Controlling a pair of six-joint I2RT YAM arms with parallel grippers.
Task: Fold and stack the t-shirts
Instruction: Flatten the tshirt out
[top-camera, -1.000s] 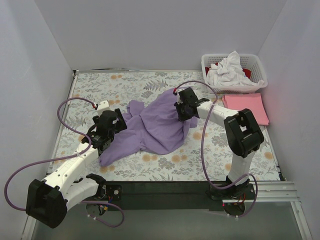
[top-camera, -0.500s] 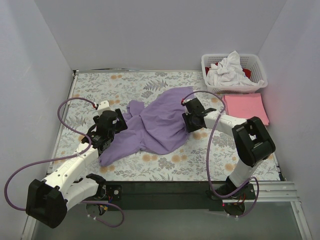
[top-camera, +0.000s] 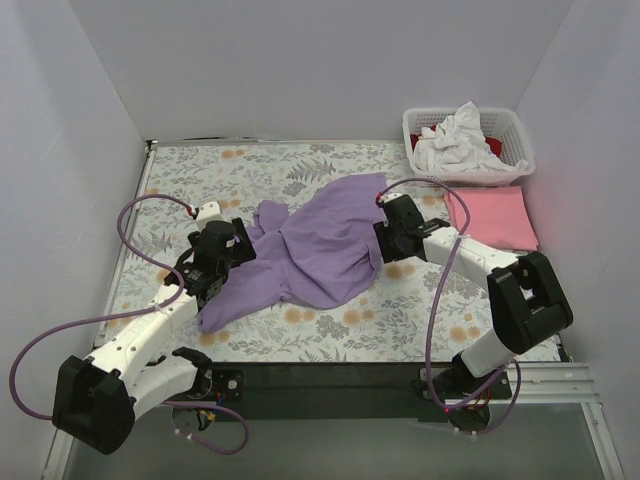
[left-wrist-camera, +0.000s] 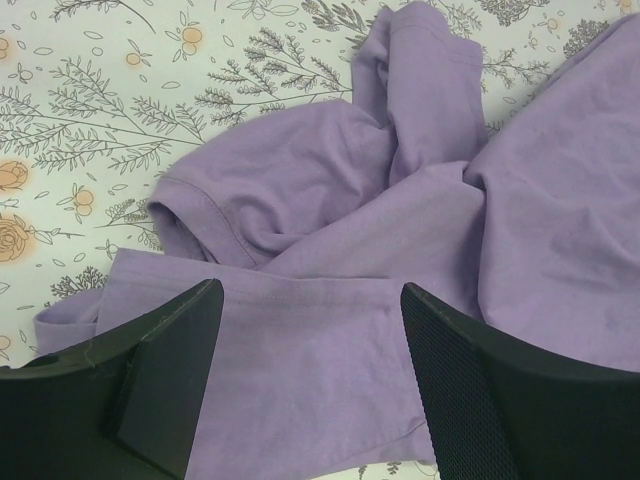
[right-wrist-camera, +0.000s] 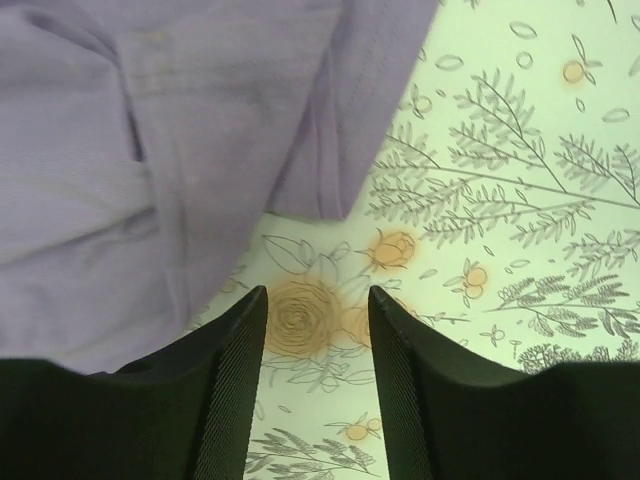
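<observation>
That lavender-purple cotton t-shirt (top-camera: 310, 255) is a crumpled heap — long axis diagonal, near-left to far-right. Left gripper (left-wrist-camera: 310, 300) and right gripper (right-wrist-camera: 317, 300) both spread, holding nothing.

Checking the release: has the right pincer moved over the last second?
Yes. The right pincer has slid rightward and toward the near edge, off the purple t-shirt, closer to the unmoved pink t-shirt.

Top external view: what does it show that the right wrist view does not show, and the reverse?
Only top external: the basket holding a white tee, and the folded pink tee next to it. Only right wrist: the right gripper is open and empty, with bare floral cloth seen between its fingers. Both: the purple tee lying on that cloth.
</observation>
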